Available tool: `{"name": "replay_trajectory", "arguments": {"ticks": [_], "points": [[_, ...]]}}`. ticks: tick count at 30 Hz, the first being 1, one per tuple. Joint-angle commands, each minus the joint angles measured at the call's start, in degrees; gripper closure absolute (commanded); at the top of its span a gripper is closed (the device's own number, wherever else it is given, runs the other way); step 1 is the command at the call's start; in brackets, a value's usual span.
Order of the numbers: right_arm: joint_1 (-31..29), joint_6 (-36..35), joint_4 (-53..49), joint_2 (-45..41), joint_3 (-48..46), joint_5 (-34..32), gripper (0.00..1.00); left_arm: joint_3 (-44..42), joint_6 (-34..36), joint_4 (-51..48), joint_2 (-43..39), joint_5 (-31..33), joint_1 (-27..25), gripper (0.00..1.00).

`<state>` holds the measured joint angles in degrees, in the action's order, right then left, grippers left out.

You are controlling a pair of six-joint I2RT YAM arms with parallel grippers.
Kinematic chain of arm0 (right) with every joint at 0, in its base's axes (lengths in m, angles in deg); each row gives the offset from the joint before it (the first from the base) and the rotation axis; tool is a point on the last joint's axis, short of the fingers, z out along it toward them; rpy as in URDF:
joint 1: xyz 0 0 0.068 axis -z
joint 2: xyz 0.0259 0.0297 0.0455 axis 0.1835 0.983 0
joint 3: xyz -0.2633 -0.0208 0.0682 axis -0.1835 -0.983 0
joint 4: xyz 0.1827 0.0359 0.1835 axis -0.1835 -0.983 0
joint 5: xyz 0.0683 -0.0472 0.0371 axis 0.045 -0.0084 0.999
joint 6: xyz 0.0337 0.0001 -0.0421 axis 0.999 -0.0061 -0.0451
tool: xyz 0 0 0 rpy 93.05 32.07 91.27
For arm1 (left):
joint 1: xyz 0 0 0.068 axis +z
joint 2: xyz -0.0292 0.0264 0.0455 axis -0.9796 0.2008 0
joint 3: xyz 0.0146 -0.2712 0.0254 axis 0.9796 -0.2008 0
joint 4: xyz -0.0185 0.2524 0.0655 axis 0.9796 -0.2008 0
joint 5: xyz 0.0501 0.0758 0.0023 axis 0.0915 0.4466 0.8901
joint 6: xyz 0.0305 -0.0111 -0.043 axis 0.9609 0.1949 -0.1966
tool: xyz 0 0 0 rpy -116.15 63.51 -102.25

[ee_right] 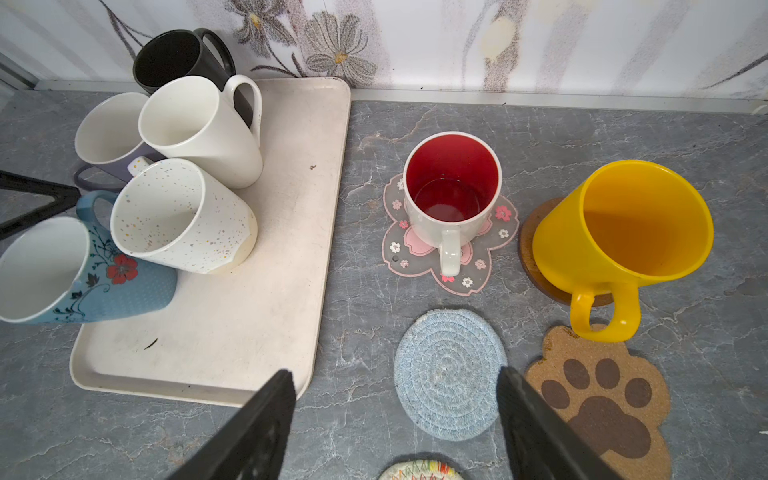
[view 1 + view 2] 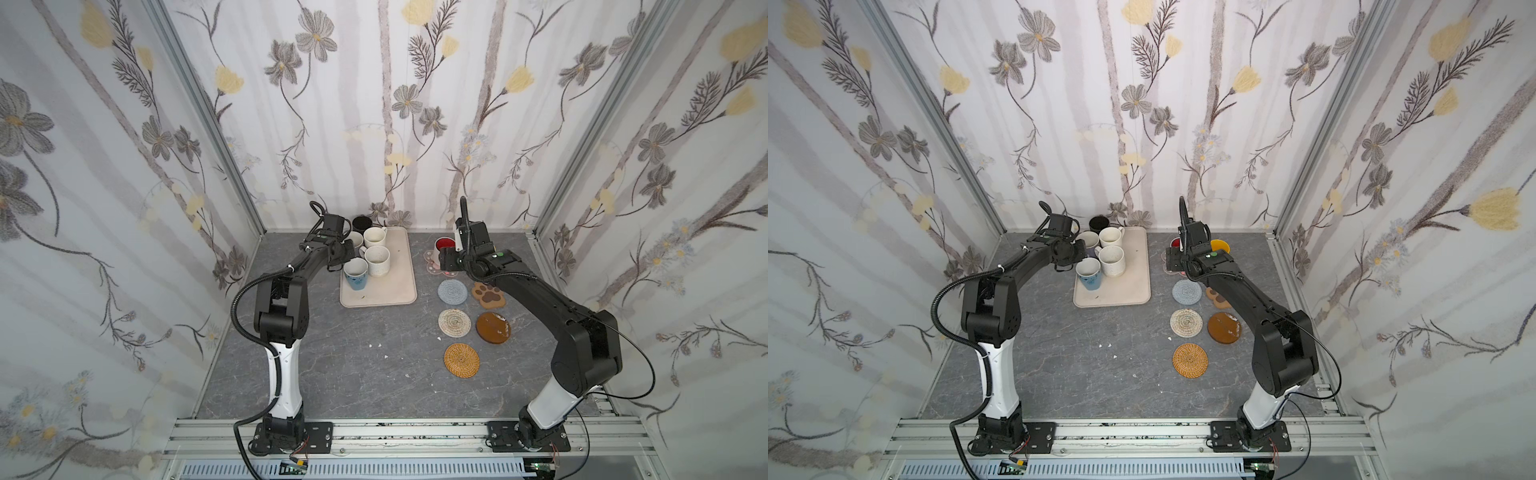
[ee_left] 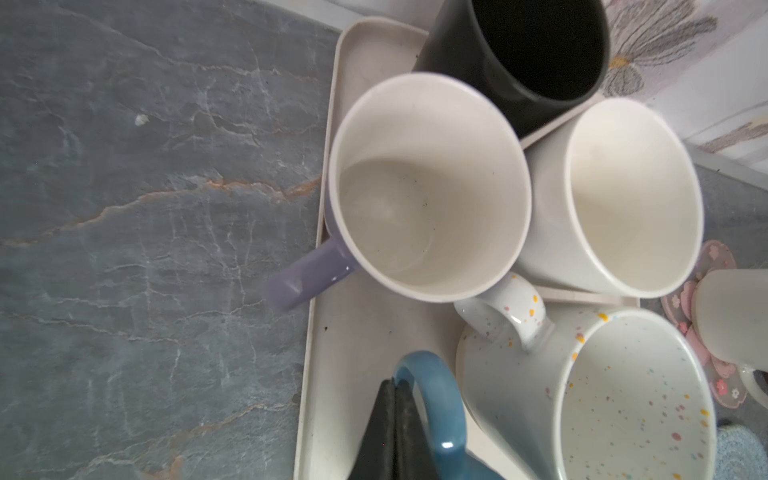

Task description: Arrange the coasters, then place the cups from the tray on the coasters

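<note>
Speckled cup (image 1: 183, 216) just beside blue cup (image 1: 124, 291) handle.

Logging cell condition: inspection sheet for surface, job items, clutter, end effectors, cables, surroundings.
Surface: grey tabletop.
Job's things: tray holds black cup, lavender cup, cream cup, speckled cup, blue cup; red-lined cup on flower coaster; yellow cup on brown coaster; bare: grey-blue coaster, paw coaster, beige coaster, brown disc, rattan coaster.
Clutter: white crumbs.
End effectors: left end effector shut by blue cup's handle; right end effector open, empty.
Cables: black conduits on both arms.
Surroundings: floral walls, front rail.
</note>
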<state>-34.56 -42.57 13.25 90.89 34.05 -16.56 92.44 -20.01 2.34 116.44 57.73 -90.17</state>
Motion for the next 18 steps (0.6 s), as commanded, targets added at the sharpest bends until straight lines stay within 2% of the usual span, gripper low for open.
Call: {"name": "replay_trajectory", "arguments": {"ticks": [1,18], "points": [[-0.2,-0.4,1.8,0.4,0.0,-0.2,0.23,-0.7,-0.3,-1.3,-0.5,-0.6,-0.5,1.0],[-0.6,-0.5,1.7,0.1,0.0,0.5,0.23,-4.2,-2.0,-1.0,-2.0,-0.6,-4.3,1.0]]}}
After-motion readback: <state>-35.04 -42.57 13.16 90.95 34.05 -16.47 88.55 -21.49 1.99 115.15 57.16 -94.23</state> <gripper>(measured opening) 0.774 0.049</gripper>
